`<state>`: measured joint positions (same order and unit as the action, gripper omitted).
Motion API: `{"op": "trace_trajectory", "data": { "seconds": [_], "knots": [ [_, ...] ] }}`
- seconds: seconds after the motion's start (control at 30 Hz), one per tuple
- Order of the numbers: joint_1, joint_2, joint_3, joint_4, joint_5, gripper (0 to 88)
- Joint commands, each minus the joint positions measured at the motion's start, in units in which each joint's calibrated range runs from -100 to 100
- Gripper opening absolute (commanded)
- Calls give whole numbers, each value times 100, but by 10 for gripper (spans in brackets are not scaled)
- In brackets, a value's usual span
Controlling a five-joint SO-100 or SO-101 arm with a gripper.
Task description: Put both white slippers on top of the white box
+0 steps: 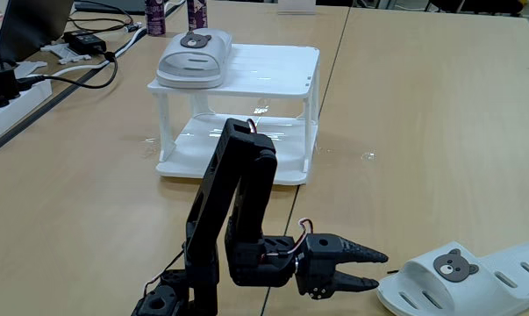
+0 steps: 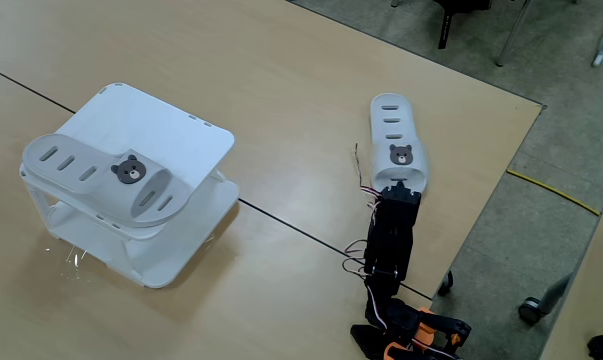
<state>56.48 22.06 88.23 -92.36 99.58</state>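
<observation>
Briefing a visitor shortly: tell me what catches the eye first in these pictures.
One white slipper with a bear badge already lies on the top of the white box, at its left corner in a fixed view. The black arm reaches low over the table, its open gripper right at the second slipper, lying on the wood.

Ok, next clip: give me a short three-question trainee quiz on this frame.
1. True or false: one slipper already lies on the box.
2. Where is the other slipper? A) on the lower shelf B) on the table by the gripper C) held in the gripper
3. Are the gripper's jaws open or shut?

Key: 1 true. 2 B. 3 open, with the fingers parted just short of the slipper's end.
</observation>
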Motion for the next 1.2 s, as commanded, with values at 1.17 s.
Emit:
{"op": "trace_trajectory", "data": {
  "seconds": [1.17],
  "knots": [
    [-163,2392,-6437,2446,42,0]
  ]
}}
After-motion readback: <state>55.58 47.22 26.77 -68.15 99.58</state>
